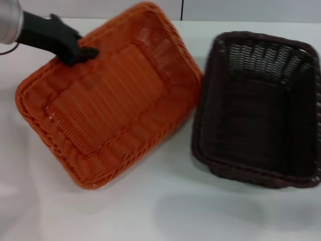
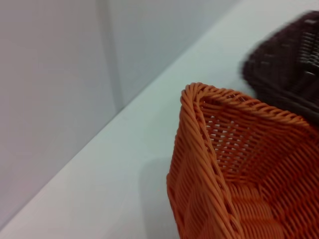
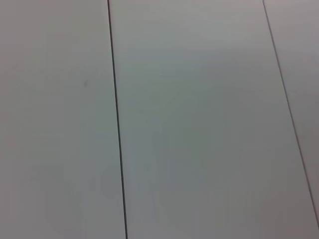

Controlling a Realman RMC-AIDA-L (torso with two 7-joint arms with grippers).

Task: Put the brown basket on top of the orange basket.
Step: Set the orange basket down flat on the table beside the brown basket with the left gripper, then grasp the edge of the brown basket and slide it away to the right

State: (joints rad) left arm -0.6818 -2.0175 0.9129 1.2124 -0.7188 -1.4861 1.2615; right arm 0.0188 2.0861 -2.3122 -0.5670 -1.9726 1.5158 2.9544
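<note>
The orange basket [image 1: 110, 98] lies on the left of the white table, turned at an angle, with its far left side tilted up. My left gripper [image 1: 80, 53] comes in from the upper left and is shut on the basket's far left rim. The left wrist view shows one raised corner of the orange basket [image 2: 239, 164] with a shadow under it. The brown basket [image 1: 261, 110] stands flat on the right, its near left edge close to the orange basket; it also shows in the left wrist view [image 2: 289, 64]. My right gripper is out of view.
The white table [image 1: 165, 211] has open surface in front of both baskets. A pale wall [image 2: 60, 74] stands close behind the table's far edge. The right wrist view shows only pale panels [image 3: 199, 124].
</note>
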